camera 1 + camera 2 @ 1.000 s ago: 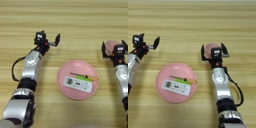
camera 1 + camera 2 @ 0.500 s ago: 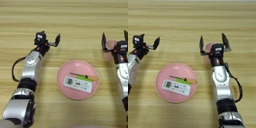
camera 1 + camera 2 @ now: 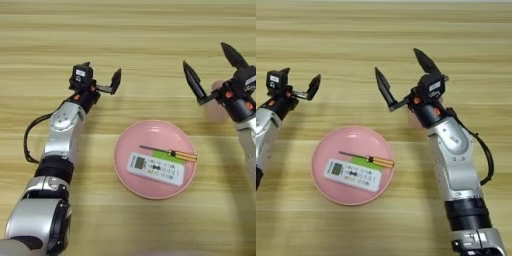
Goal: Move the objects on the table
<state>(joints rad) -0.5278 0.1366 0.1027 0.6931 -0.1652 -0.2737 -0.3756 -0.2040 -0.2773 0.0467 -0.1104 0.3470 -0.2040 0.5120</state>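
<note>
On the plate [image 3: 323,189]: white buttoned remote [image 3: 353,174].

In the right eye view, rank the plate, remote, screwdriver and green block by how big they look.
1. Plate, clearly largest.
2. Remote.
3. Screwdriver: about as long as the remote but far thinner.
4. Green block: unsure, since the remote and screwdriver cover most of it.
</note>
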